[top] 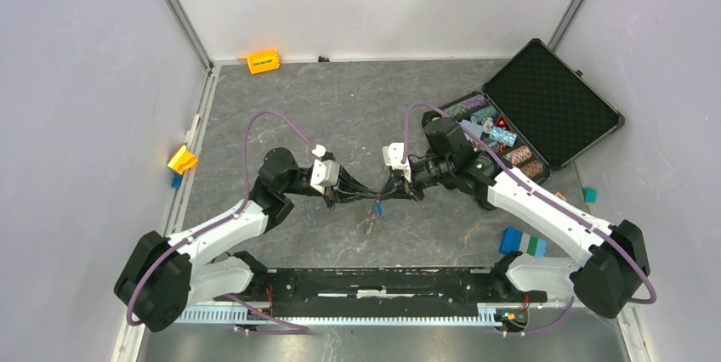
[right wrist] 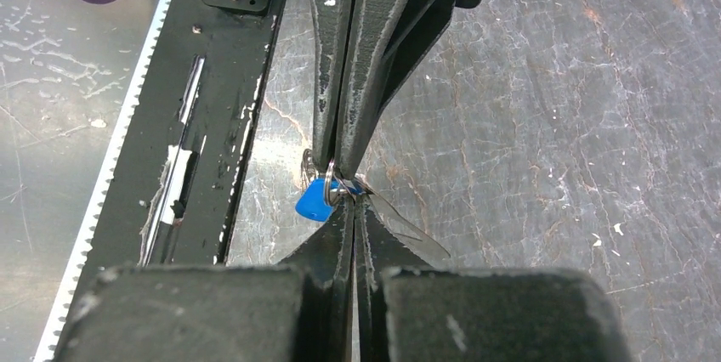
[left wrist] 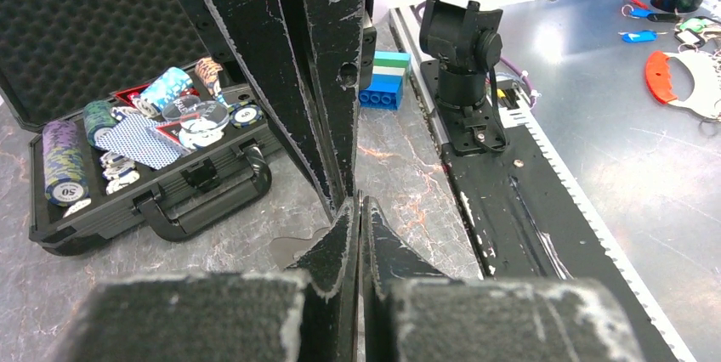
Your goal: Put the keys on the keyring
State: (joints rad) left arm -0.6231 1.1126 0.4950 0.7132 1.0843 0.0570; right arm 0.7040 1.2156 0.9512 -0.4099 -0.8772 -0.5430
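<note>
Pinching: the left gripper point(right wrist: 338, 161) and the right gripper point(right wrist: 351, 209) meet tip to tip over the middle of the table point(top: 340, 107). Each pair of fingers is pressed together. Both seem clamped on the keyring point(right wrist: 333, 185), but I cannot tell which has the firmer hold.
Keyring: it sits right where the two sets of tips meet, lifted off the table.
Blue key point(right wrist: 313, 204): its head shows just beside the ring, on the side toward the arm bases. Whether it is already threaded or only rests against the wire is hidden.
Doing it well: I would keep one pinch firm as an anchor and let the other work the key round the coil in small turns. Going lower would mean a dropped key lands close.
Risk: the thin wire could slip from either pinch.
Count at the fingers: two grippers, one keyring, one blue key. A grey sliver beside them may be a second key or a shadow.
Count farther out: one open case point(top: 553, 103) of poker chips, one orange block point(top: 263, 61), one yellow block point(top: 182, 159), one blue-and-green block point(top: 522, 243).
</note>
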